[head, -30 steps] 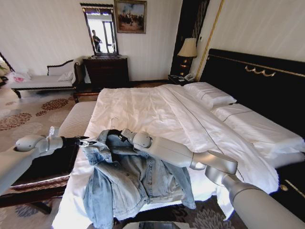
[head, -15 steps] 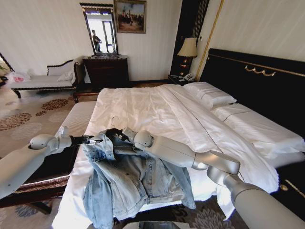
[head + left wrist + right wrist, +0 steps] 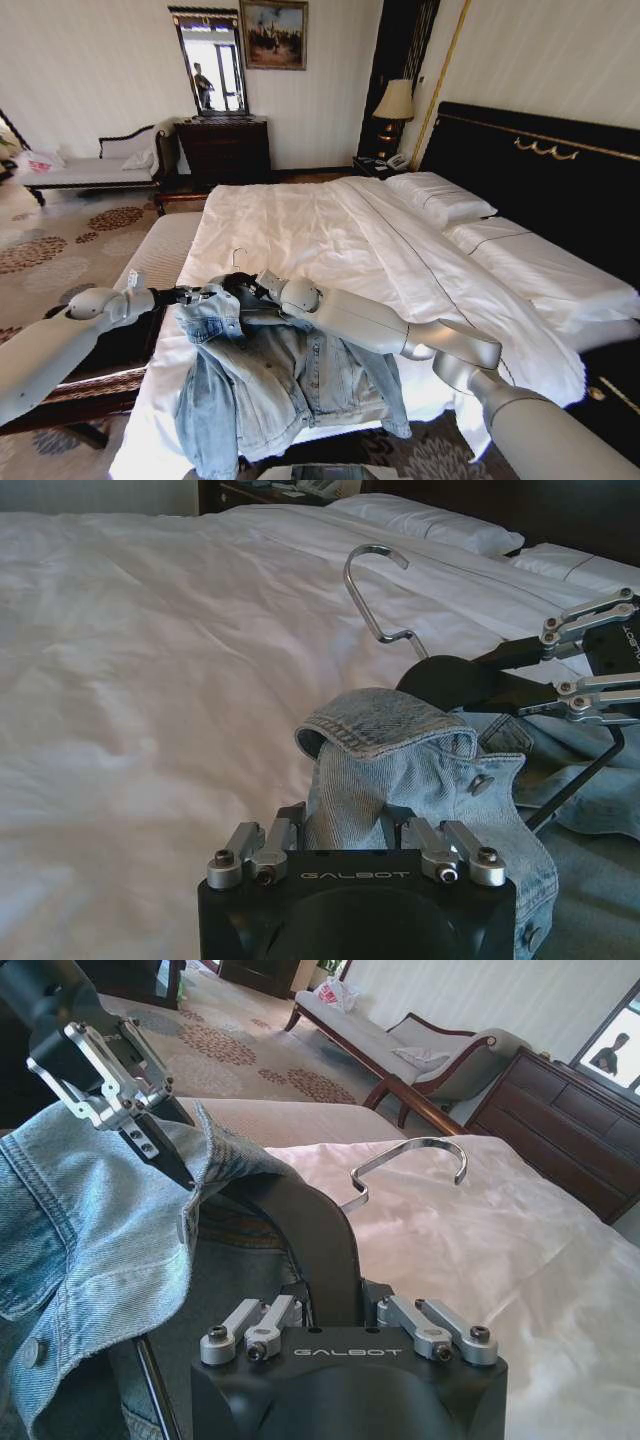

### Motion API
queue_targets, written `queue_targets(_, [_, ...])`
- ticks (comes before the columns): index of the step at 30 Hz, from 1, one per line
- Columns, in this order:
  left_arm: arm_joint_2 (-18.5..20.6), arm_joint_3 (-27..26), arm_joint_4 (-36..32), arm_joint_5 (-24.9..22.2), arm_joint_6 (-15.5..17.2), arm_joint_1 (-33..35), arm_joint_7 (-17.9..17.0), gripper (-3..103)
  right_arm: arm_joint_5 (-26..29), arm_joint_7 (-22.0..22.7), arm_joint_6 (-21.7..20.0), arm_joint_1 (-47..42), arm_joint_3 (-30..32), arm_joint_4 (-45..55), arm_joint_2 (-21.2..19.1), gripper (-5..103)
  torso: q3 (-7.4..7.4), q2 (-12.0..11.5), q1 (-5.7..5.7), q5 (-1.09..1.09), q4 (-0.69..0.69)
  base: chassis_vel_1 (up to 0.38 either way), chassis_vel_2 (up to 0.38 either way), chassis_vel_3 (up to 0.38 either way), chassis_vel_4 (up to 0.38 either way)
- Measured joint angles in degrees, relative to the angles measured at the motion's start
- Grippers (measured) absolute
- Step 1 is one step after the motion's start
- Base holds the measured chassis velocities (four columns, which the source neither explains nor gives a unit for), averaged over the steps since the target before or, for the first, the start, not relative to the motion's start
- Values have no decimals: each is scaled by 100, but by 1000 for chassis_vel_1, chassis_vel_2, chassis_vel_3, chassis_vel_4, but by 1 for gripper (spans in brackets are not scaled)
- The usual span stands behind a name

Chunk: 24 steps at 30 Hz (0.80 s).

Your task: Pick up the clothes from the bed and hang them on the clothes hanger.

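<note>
Two hands meet at the collar of the light blue denim jacket (image 3: 285,385), which lies spread at the foot of the white bed (image 3: 330,240), at about 7 o'clock in the head view, its lower half drooping over the mattress edge; the left hand (image 3: 192,295) reaches in from 9 o'clock with its fingers (image 3: 165,1155) closing around the lifted collar edge, the fabric bunched between them in the left wrist view; the right hand (image 3: 255,284) comes in from 4 o'clock, closed around the neck of the black clothes hanger (image 3: 310,1235), just below its metal hook (image 3: 375,590); the hook stands clear above the sheet, while the hanger's body sits against the collar, one thin black arm running down under the denim; the two hands are just beside each other, not touching.
</note>
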Motion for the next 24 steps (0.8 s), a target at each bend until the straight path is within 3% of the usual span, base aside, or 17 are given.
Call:
queue_targets(12, [-12,-262,-143,125,-225,323,-138,39,31,46,11,-16,19,25,9,24,0,0,0,-1,0,0,0,0,0])
queue_targets(14, [-44,-254,-49,319,-435,299,32,38,93,83,12,-18,41,48,14,28,0,0,0,-1,0,0,0,0,0])
queue_targets(17, [-73,-196,5,523,-699,244,170,28,143,91,30,-29,49,104,25,43,0,0,0,-1,0,0,0,0,0])
queue_targets(19, [-69,-189,2,558,-731,244,161,24,143,98,30,-30,51,114,24,43,0,0,0,-1,-1,0,0,0,0])
queue_targets(22, [-40,-182,-53,626,-809,280,152,21,146,128,28,-39,71,151,11,60,0,0,0,-1,-1,0,0,0,0])
queue_targets(24, [-21,-183,-74,640,-828,298,143,21,147,136,26,-43,80,163,6,65,0,0,0,-1,-1,0,0,0,0])
